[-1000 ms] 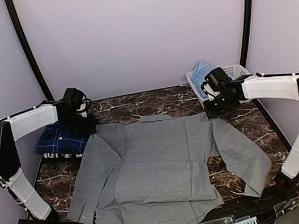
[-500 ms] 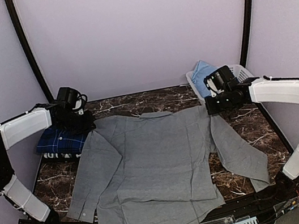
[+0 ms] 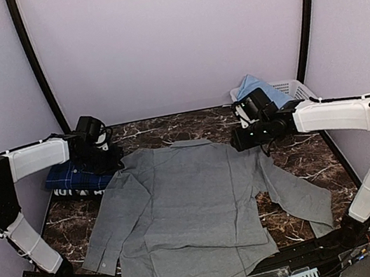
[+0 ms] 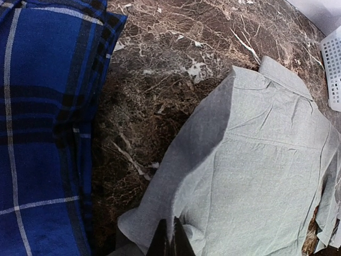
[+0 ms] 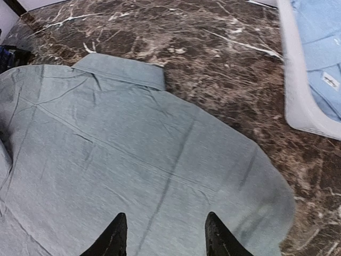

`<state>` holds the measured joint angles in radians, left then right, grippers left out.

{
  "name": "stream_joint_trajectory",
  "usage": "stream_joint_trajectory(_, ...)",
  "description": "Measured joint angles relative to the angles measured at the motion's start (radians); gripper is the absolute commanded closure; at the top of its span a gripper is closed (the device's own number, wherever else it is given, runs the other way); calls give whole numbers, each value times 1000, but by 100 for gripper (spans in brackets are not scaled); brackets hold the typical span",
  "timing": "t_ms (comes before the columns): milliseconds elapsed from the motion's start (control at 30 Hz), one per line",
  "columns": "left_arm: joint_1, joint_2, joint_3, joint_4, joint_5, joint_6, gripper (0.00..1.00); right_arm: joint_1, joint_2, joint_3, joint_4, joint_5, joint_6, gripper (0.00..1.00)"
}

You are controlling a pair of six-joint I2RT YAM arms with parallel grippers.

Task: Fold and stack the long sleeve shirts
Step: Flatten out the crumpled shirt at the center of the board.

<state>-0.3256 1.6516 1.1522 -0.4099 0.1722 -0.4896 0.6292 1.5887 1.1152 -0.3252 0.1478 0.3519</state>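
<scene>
Top external view: takes in the dark marble table [image 3: 319, 151] and all three shirts together.
Navy plaid shirt [image 3: 70, 175]: folded, at 9 o'clock; the left wrist view shows its checks close up.
Left gripper [image 4: 170, 242]: fingers pressed together, pinching the grey shirt's shoulder edge. Only the left wrist view shows this.
Plain grey cloth shirt [image 3: 190, 209]: spread at the table's centre, collar toward 12 o'clock.
Right gripper [image 5: 165, 237]: jaws parted and empty over the other shoulder. The right wrist view shows the gap.
Light blue shirt [image 3: 261, 86]: inside the white plastic lattice basket [image 3: 293, 86], at 1 o'clock.
</scene>
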Motion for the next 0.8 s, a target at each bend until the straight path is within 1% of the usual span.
stream_joint_trajectory(167,-5,1,-6,9,23,-4,100,65,168,96,60,-43,43,55)
stream_joint_trajectory(367,-10,1,-7,12,38,-5,100,79,373,181,82,-74,69,55)
stream_joint_trajectory(600,-15,1,-7,11,54,-5,100,79,501,296,63,-45,65,55)
stream_joint_trajectory(800,-16,19,34,0,56,-4,100,66,626,472,15,3,25,54)
